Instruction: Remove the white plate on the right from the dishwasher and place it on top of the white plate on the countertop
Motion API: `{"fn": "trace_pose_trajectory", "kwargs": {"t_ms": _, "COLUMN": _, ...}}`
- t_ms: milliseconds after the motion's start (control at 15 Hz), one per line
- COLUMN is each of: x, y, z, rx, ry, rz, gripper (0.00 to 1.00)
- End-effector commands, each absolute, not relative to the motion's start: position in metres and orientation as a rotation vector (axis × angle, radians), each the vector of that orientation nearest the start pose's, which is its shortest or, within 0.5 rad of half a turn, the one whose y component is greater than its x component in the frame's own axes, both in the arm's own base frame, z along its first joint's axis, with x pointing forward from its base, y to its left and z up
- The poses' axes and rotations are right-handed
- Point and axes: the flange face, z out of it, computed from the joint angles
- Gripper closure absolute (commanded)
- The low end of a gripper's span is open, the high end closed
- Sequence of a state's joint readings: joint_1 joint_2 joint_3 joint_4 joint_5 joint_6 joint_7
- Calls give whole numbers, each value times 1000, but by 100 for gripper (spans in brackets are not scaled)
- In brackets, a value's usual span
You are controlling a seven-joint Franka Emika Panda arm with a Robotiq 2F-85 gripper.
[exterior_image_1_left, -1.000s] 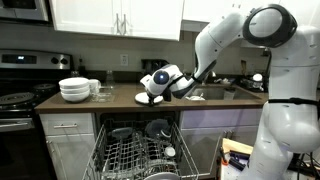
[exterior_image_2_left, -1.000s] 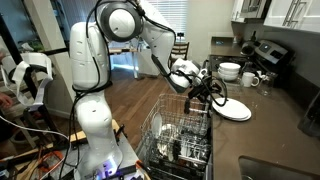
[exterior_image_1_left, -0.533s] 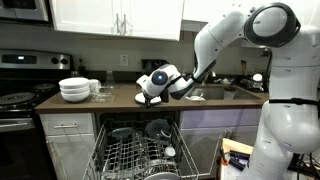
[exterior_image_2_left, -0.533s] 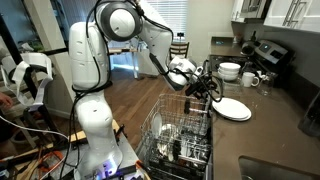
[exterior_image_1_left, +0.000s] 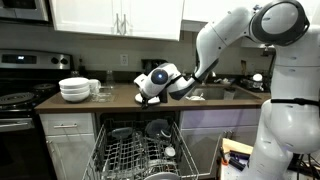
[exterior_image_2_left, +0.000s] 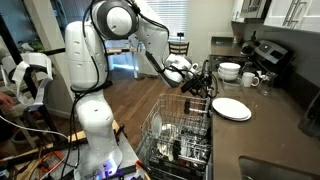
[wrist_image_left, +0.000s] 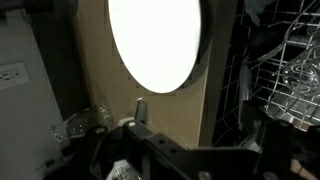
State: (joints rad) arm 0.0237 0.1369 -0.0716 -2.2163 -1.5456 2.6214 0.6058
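One white plate (exterior_image_2_left: 231,108) shows, flat on the countertop (exterior_image_2_left: 272,125) just ahead of my gripper (exterior_image_2_left: 203,88) | single or stacked, I cannot tell | gripper apart from it, jaw spread unreadable, seemingly empty | dishwasher rack (exterior_image_2_left: 180,135) below | lying flat suits stable stacking

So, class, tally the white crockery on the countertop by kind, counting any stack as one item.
Plate: 1
Bowl stack: 1
Mug: 1
Total: 3
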Motion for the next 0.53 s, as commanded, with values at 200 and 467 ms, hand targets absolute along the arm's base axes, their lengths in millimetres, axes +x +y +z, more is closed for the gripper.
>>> {"fn": "trace_pose_trajectory", "kwargs": {"t_ms": 200, "x": 532, "y": 18, "z": 345, "rx": 2199, "ry": 809, "rz": 522, "gripper": 2}}
{"fn": "trace_pose_trajectory", "kwargs": {"t_ms": 467, "x": 523, "y": 32, "z": 354, "rx": 2194, "ry": 843, "rz": 532, "gripper": 0}}
